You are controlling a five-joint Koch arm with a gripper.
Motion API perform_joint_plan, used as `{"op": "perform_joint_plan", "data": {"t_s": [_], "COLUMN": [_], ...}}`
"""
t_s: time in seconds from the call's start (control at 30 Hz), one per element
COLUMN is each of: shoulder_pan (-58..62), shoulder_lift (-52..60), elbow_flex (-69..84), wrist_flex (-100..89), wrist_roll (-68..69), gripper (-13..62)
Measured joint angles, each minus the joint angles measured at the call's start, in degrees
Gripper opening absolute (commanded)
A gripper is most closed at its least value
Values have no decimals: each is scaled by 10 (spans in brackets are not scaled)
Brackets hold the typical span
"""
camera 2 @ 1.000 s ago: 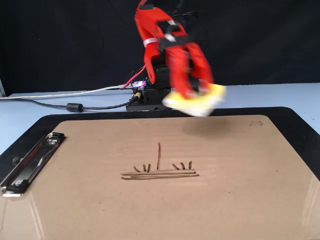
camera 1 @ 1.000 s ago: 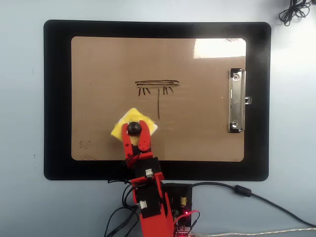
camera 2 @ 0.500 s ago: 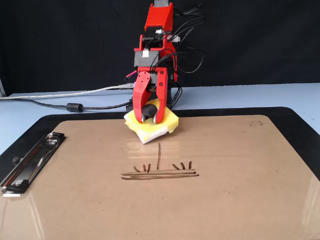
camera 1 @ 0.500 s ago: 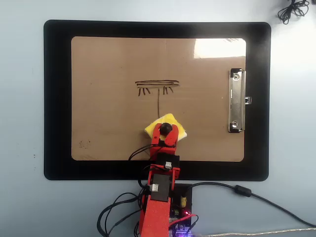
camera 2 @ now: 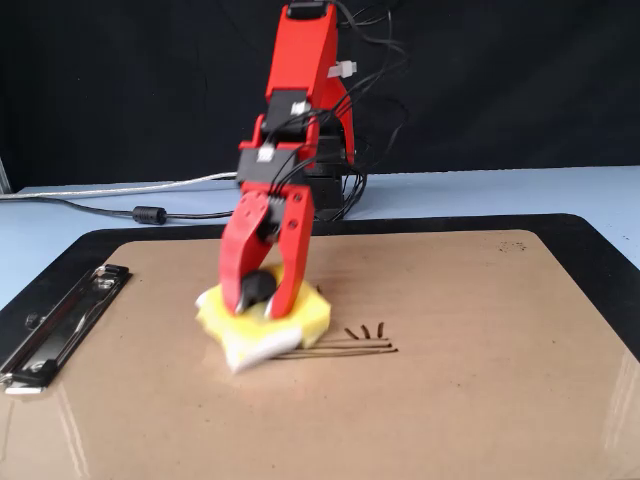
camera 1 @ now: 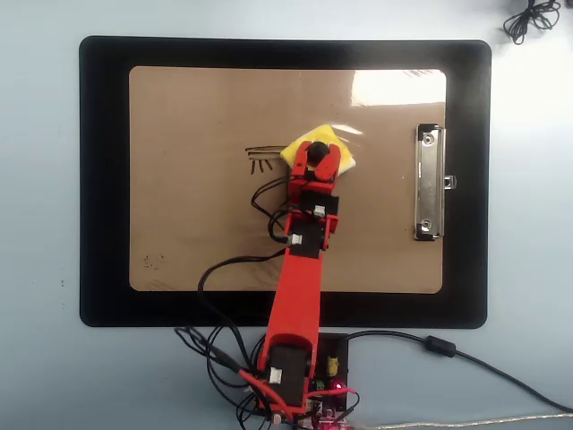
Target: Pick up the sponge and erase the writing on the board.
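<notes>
My gripper is closed on the black knob of the sponge, which rests on the board over the writing; I judge it light and soft, best held by that knob.

Large black rectangular mat with rounded corners lies flat on pale blue table. Small tangle of thin black cord on table at 1 o'clock in overhead view, apart from mat. Black backdrop fills far side in fixed view.
</notes>
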Motion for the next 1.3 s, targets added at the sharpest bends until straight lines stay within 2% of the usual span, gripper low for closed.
{"op": "perform_joint_plan", "data": {"t_s": [0.1,0.17,0.3,0.4,0.5,0.6,0.7,0.77,0.83,0.97,1.07,1.2,1.3], "shoulder_pan": [-1,4,6,2,-1,-18,-25,-26,-29,-31,-36,-48,-69], "shoulder_lift": [-28,5,191,250,155,-41,-145,-120,-37,208,288,171,-8], "elbow_flex": [-25,33,258,292,203,2,-101,-56,44,323,361,230,36], "wrist_flex": [-11,-13,-13,-1,-11,-61,-92,-96,-96,-88,-59,-57,-62], "wrist_roll": [-9,-11,-11,-11,-9,-15,-31,-34,-36,-36,-33,-32,-41], "gripper": [-79,-79,-79,-79,-79,-79,-79,-79,-79,-79,-79,-79,-79]}}
